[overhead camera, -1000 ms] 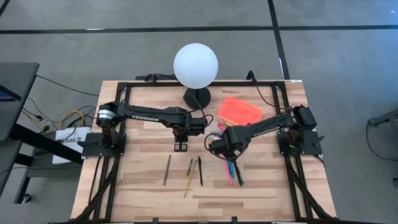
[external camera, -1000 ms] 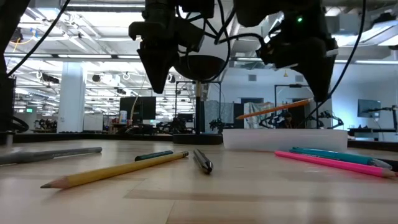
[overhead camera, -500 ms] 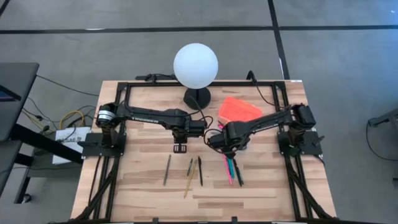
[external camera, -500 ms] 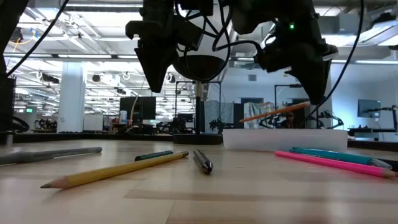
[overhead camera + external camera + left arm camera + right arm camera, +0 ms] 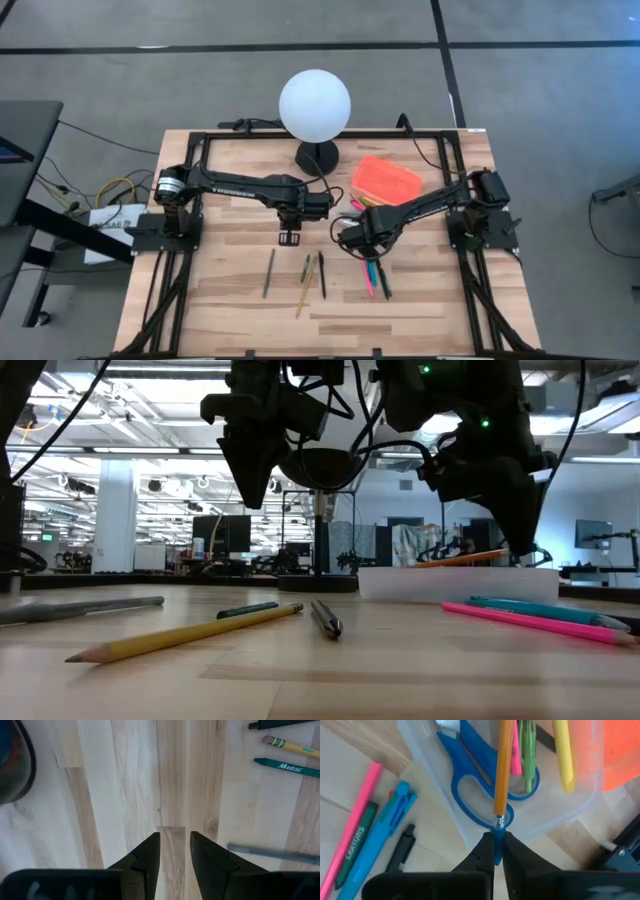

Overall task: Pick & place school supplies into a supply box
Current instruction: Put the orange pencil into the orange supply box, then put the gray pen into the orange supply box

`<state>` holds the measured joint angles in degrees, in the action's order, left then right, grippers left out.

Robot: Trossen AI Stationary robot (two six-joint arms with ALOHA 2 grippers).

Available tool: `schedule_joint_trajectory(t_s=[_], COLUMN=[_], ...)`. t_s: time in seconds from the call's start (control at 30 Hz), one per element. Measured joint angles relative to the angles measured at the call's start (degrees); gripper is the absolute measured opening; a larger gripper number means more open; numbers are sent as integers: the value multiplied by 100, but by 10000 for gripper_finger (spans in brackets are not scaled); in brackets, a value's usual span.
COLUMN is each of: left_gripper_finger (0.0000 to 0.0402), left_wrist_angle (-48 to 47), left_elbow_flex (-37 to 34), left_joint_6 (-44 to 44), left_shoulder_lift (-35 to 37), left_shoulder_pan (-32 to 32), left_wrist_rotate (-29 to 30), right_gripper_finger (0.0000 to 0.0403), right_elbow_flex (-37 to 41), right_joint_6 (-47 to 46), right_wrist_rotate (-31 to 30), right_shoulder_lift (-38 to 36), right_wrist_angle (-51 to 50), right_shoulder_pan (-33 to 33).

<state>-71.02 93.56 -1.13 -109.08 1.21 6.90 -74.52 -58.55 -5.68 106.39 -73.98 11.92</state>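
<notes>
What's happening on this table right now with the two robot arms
The right gripper is shut on an orange pencil by its eraser end, holding it over the clear supply box, where blue scissors already lie. The left gripper hangs empty above bare wood. More pens and pencils wait on the table.

Open-plan lab, strip-lit ceiling [image 5: 130, 420]

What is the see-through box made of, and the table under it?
The box looks like clear, glossy plastic: the scissors inside show through its wall. The table looks like pale wood with a smooth finish, since grain lines and joined planks show, though it may be a veneer.
</notes>
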Motion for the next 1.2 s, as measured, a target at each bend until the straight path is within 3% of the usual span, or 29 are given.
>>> schedule_joint_trajectory(t_s=[0.27, 0.93, 1.03, 1.2], left_gripper_finger=[102, 102, 102, 102], left_wrist_angle=[0, -8, -38, -48], left_elbow_flex=[0, 2, 2, 2], left_joint_6=[-5, 91, 178, 406], left_shoulder_lift=[0, 0, 0, 0], left_shoulder_pan=[-7, -7, -2, 120], left_wrist_rotate=[0, -142, -430, -560], right_gripper_finger=[20, 99, 102, 102], right_elbow_flex=[136, 264, 260, 258], right_joint_6=[-3, -156, -563, -1833], right_wrist_rotate=[-48, -75, -301, -1220], right_shoulder_lift=[0, -74, -403, -1254], right_wrist_angle=[16, 61, 200, 191], right_shoulder_pan=[-44, 184, 495, 1245])
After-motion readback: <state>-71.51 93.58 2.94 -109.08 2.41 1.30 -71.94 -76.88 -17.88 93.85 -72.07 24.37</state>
